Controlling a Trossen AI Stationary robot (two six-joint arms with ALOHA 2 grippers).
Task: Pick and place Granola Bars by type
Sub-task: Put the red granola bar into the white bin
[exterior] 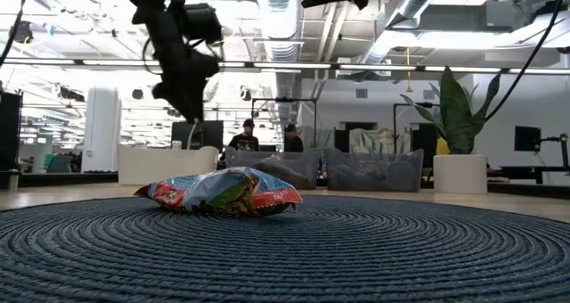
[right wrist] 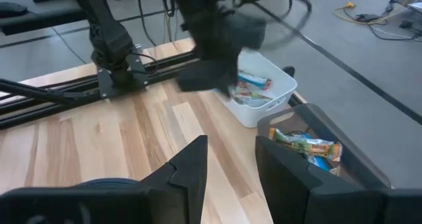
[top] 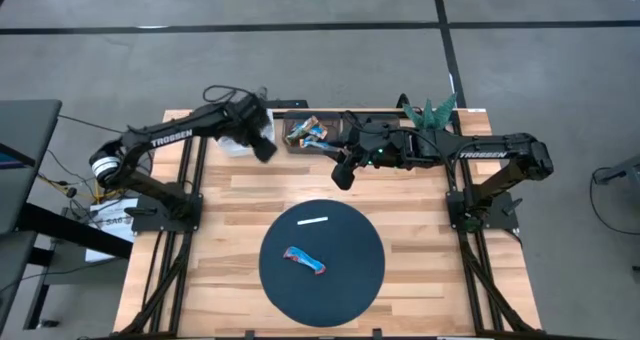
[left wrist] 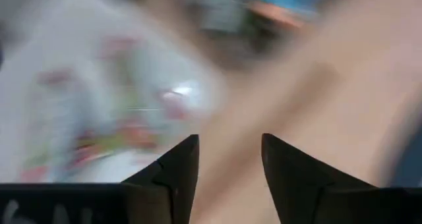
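One granola bar [top: 304, 261] in a blue and red wrapper lies flat on the round dark mat [top: 350, 280]; the low view shows this bar [exterior: 223, 193] up close. More bars fill a dark bin [top: 305, 132] and a white bin [right wrist: 260, 85] at the far edge. My left gripper [top: 265, 148] hangs open and empty above the table between the two bins; its wrist view, blurred, shows the white bin [left wrist: 99, 105]. My right gripper [top: 342, 175] is open and empty above bare wood just near of the dark bin [right wrist: 310, 145].
A thin white strip [top: 312, 220] lies on the mat's far part. A green plant [top: 432, 112] stands at the far right corner. Bare wood lies between the mat and the bins. People sit in the room beyond the table [exterior: 267, 138].
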